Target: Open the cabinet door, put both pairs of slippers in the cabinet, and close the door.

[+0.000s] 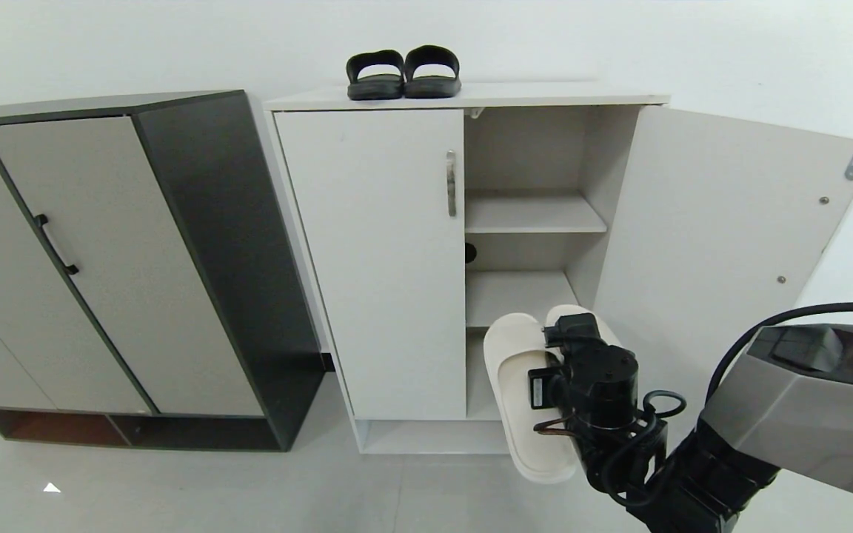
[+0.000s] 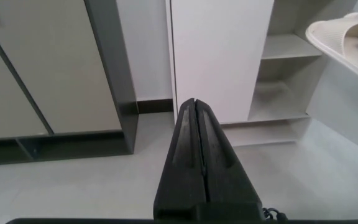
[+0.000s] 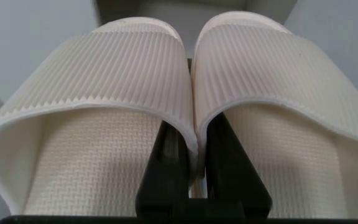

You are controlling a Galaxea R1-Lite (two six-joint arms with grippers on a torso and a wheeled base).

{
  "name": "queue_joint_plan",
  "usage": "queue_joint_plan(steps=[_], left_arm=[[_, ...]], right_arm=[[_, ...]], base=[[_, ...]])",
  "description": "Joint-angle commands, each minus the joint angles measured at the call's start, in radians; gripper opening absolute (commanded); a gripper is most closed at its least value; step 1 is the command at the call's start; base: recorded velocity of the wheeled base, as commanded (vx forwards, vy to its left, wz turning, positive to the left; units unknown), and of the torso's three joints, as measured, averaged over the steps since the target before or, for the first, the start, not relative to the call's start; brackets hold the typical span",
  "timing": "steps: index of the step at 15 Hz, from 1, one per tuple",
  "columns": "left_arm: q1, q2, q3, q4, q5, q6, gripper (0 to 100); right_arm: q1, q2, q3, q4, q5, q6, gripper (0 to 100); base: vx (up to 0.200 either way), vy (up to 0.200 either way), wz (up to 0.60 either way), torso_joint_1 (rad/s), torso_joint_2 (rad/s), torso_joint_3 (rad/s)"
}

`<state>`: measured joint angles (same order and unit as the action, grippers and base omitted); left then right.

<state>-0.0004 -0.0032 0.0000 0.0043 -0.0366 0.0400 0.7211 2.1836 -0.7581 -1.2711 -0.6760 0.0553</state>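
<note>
Your right hand pinches the white slippers together before the open cabinet. Your left hand is pressed together. Black slippers sit on top.

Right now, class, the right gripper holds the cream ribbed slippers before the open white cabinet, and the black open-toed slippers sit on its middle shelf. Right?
No: the head view shows the black slippers on top of the white cabinet; the rest holds.

The white slippers are seen as matt, foam-like plastic, with finely ribbed straps and a woven-pattern footbed. The black slippers are matt too. The white cabinet is smoothly laminated; its handle is brushed metal.
</note>
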Motion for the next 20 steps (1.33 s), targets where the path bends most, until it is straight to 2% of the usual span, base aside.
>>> queue_joint_plan(steps=[1, 2, 10, 16, 20], left_arm=[[-0.001, 0.003, 0.0, 0.0, 0.0, 0.0, 0], [-0.001, 0.003, 0.0, 0.0, 0.0, 0.0, 0], [-0.001, 0.003, 0.0, 0.0, 0.003, -0.012, 0], [-0.001, 0.003, 0.0, 0.0, 0.003, -0.012, 0], [-0.001, 0.003, 0.0, 0.0, 0.003, -0.012, 0]], right_arm=[[0.001, -0.001, 0.0, -0.002, 0.001, 0.0, 0], [0.001, -0.001, 0.008, -0.011, 0.001, 0.0, 0], [0.031, -0.001, 0.037, -0.059, 0.001, 0.0, 0], [0.055, 0.016, 0.037, -0.059, 0.001, 0.001, 0], [0.066, 0.053, 0.034, -0.093, 0.003, 0.001, 0]], base=[[0.2, 0.0, 0.0, 0.007, 0.0, 0.002], [0.2, 0.0, 0.0, -0.002, 0.0, -0.002], [0.0, 0.0, 0.0, 0.0, 0.0, 0.0], [0.0, -0.2, 0.0, 0.005, 0.0, 0.005], [0.0, 0.0, 0.0, 0.0, 0.0, 0.0]])
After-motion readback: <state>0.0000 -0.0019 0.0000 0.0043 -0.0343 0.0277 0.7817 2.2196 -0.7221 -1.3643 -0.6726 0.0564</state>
